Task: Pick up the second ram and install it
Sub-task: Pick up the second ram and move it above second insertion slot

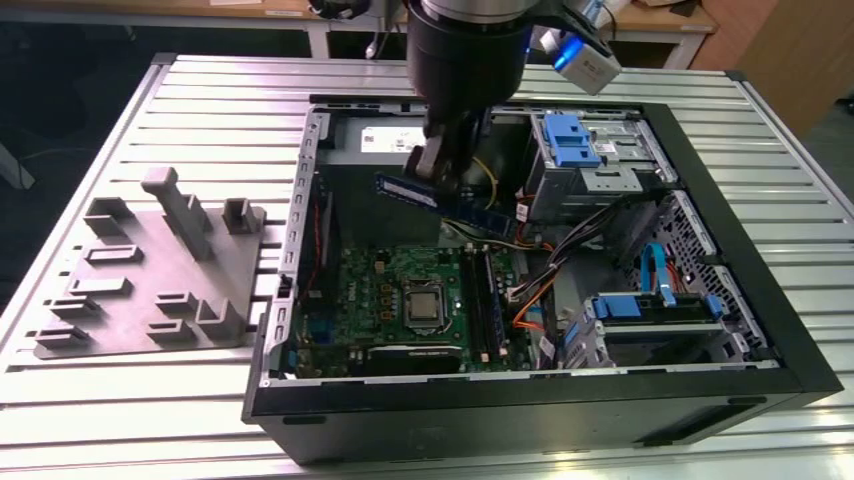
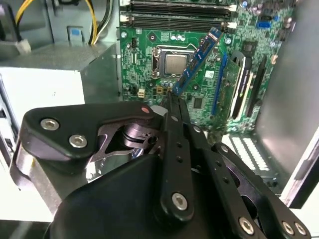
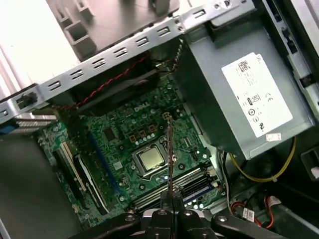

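The second ram (image 1: pixel 443 204) is a long, narrow dark board with a white label, hanging tilted above the open computer case. My gripper (image 1: pixel 435 168) is shut on its upper edge. In the second wrist view the ram (image 2: pixel 197 59) slants out from my gripper (image 2: pixel 172 99) over the green motherboard (image 2: pixel 144 64). The first wrist view has the ram (image 3: pixel 169 149) edge-on as a thin line rising from my gripper (image 3: pixel 172 206). The memory slots (image 1: pixel 485 300) lie below and nearer the case front, with a gap of air between them and the ram.
A grey fixture plate (image 1: pixel 147 285) with upright blocks lies on the slatted table at the exterior view's left. Inside the case are the processor socket (image 1: pixel 424 305), a power supply (image 3: pixel 244 94), blue drive cages (image 1: pixel 567 140), and orange and black cables (image 1: pixel 534 290).
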Controlling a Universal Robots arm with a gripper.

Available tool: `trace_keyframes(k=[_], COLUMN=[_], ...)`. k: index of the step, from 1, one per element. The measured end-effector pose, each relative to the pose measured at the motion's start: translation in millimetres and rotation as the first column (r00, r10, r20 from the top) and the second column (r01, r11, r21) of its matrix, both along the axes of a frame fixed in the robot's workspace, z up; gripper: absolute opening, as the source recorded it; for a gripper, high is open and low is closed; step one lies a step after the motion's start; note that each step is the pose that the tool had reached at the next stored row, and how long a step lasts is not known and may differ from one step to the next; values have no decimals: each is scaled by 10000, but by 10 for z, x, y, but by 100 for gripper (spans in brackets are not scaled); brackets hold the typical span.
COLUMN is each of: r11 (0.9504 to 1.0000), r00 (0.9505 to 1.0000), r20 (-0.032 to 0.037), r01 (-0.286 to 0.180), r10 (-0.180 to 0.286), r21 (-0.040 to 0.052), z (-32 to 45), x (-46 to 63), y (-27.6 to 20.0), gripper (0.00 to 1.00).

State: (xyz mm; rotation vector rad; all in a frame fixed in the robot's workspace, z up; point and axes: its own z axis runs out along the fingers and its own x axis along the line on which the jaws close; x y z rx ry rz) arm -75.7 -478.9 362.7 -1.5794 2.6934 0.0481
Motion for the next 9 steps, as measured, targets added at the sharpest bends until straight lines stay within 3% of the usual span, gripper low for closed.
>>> trace_keyframes(k=[4, 9], r11=[9973, 9867], r00=[9973, 9867], r20=[0, 0], r01=[734, 1628], r10=[-734, -1628], r21=[0, -1], z=[-28, -60], x=[0, 0], y=[0, 0], gripper=[11, 11])
